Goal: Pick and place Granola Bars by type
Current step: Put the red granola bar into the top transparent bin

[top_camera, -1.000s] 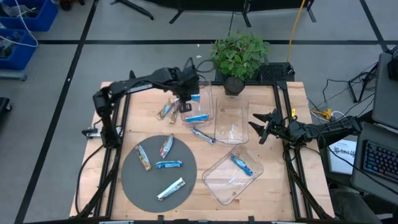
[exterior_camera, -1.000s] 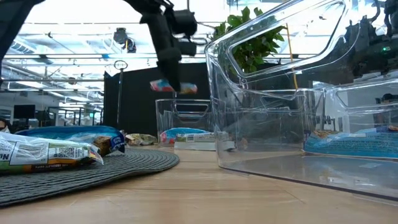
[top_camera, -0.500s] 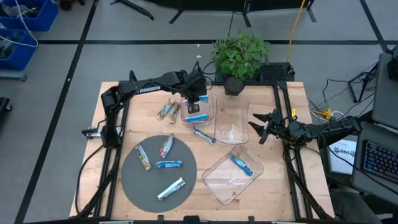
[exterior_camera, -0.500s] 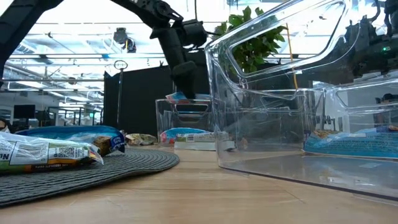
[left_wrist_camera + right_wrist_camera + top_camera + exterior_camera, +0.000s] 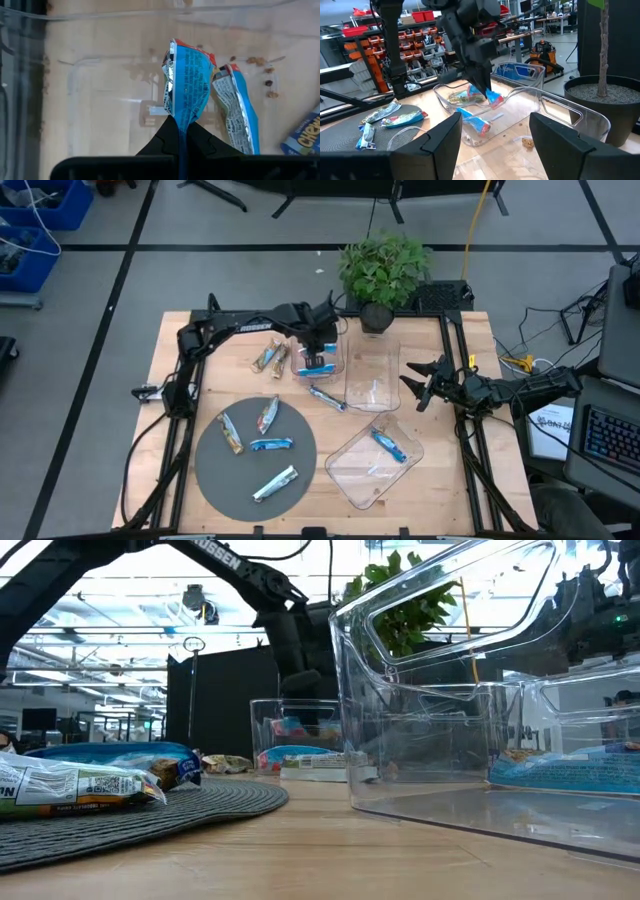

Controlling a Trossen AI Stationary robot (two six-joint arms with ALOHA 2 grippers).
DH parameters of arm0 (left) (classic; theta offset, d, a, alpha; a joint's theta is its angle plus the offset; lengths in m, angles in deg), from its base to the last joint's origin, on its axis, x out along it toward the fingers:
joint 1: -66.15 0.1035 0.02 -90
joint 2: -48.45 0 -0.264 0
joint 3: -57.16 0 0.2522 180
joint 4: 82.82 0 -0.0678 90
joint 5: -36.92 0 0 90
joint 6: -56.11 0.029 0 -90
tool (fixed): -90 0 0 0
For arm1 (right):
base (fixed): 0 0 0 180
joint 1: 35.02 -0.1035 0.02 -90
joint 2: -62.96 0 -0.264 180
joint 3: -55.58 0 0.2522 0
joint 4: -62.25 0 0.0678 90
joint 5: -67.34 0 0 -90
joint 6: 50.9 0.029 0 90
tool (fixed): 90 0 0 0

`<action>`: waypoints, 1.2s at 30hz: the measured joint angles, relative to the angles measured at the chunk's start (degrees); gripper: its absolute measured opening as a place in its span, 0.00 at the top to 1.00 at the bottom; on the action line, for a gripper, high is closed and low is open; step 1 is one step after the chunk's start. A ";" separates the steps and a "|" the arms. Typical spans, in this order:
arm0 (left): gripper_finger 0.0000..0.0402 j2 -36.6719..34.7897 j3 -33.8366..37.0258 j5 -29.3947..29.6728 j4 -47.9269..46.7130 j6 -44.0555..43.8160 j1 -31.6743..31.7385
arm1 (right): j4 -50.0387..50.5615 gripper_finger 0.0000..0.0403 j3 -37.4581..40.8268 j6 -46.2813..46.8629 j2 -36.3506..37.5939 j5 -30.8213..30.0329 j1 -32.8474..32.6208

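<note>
- High view: the left pincer (image 5: 318, 352) hangs inside the clear bin (image 5: 334, 356) near the potted plant (image 5: 385, 268), clamped on a blue bar (image 5: 314, 357). Four Granola Bars (image 5: 268, 444) lie on the round grey mat (image 5: 212, 470). The right pincer (image 5: 412, 386) waits at the counter's (image 5: 230, 345) right side, fingers apart, empty.
- Low view: the bin (image 5: 293, 736) shows blue wrappers inside.
- Left wrist view: closed fingertips (image 5: 172, 135) pinch the bright blue, silver-edged wrapper (image 5: 185, 85) above the bin floor; a second blue bar (image 5: 237, 115) lies beside.
- Right wrist view: the held bar (image 5: 490, 97) hangs tilted within the bin.
</note>
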 joint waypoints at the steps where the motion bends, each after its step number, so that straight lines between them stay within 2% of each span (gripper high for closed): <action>1: 0.99 0.42 0.00 -0.03 0.27 -0.01 -0.03 | 0.00 0.44 -0.02 0.01 0.02 0.02 0.00; 22: 0.98 5.15 0.04 -1.09 1.61 -3.09 -0.77 | 0.00 0.44 -0.01 0.00 0.00 0.01 -0.02; 25: 0.92 5.20 0.04 -0.98 0.78 -5.04 -0.68 | 0.00 0.44 -0.02 0.01 -0.04 0.02 -0.02; 36: 0.58 5.20 0.04 -1.42 -2.85 -6.42 -0.59 | 0.00 0.44 -0.02 -0.01 -0.07 0.00 -0.02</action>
